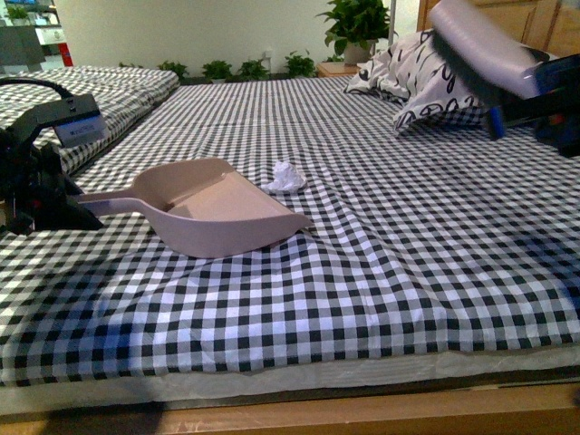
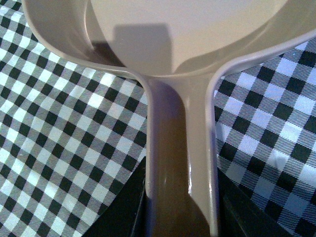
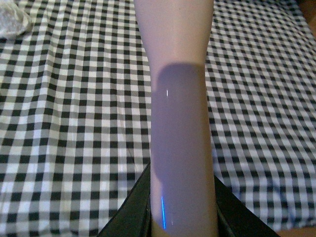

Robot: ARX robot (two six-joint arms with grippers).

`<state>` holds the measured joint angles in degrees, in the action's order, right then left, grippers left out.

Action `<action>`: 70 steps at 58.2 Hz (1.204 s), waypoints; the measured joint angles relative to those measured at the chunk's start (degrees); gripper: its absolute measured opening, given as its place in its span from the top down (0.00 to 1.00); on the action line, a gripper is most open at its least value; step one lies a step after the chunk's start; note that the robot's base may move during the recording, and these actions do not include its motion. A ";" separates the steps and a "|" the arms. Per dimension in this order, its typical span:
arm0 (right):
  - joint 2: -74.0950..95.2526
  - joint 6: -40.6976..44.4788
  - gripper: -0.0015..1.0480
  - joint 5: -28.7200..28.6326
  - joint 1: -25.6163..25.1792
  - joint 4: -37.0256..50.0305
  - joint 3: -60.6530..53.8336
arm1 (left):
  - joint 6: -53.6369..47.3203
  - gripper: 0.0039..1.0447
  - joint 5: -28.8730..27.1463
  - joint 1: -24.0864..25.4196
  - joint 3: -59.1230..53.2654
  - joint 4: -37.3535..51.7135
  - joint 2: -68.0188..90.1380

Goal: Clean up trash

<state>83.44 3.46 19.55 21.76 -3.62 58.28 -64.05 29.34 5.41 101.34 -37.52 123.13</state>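
Note:
The trash, a small crumpled white paper wad (image 1: 286, 178), lies on the checked bedspread just beyond the mouth of the pinkish-beige dustpan (image 1: 217, 208). It also shows in a corner of the right wrist view (image 3: 12, 20). My left gripper (image 1: 54, 204) is shut on the dustpan handle (image 2: 180, 163), and the pan rests on the bed. My right gripper (image 1: 535, 91) is shut on the brush handle (image 3: 180, 123) and holds the brush (image 1: 476, 45) up in the air at the far right, well away from the wad.
The black-and-white checked bedspread (image 1: 381, 272) covers the whole bed. Patterned pillows (image 1: 417, 77) lie at the back right. Green plants (image 1: 358, 23) and a wooden headboard (image 1: 535, 23) stand behind. The bed's wooden front edge (image 1: 362, 412) runs along the bottom.

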 joint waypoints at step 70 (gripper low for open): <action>52.02 45.62 0.82 5.66 1.66 2.82 44.65 | -0.13 0.74 -0.02 0.00 0.00 0.00 0.00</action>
<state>135.46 49.08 25.21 23.42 -0.80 102.94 -64.18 29.32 5.41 101.34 -37.52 123.13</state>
